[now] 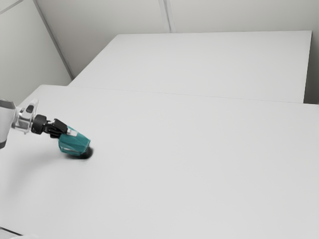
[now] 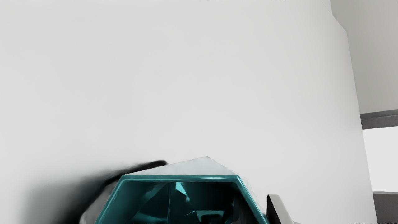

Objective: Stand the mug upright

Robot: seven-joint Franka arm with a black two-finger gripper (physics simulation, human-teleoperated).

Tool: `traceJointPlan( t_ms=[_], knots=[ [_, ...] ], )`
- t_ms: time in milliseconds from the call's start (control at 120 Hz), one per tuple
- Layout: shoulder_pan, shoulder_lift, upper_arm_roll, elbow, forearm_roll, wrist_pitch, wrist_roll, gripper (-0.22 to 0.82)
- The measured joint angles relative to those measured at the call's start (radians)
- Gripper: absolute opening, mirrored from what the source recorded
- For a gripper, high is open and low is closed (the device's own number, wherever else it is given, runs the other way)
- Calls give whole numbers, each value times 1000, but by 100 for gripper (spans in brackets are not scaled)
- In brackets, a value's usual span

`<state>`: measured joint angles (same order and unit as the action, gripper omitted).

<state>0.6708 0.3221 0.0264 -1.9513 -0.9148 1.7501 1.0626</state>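
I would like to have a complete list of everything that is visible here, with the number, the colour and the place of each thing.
mug: 1, teal, tilted, at the gripper, over the near table
dark shadow: 1, blackish, beside and below the mug
near table: 1, white, under the mug and the arm
far surface: 1, white, behind the near table
walls: at least 2, pale grey, around the far surface
upright strip: 1, light grey, on the back wall
dark bar: 1, grey, past the near table's edge
arm: 1, white and silver, entering from the exterior view's left
gripper: 1, black with a pale tip, at the mug
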Motion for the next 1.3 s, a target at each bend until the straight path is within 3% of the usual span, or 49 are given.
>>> traceJointPlan(
  t_ms=[258, 583, 758, 1300],
  knots=[
    [-44, -75, -25, 3, 81, 15, -15, -17],
    [-82, -168, -197, 28, 425, 100, -167, -17],
    [-124, -180, -244, 35, 594, 145, -288, -17],
    [-327, -206, -248, 28, 910, 231, -656, -16]
  ],
)
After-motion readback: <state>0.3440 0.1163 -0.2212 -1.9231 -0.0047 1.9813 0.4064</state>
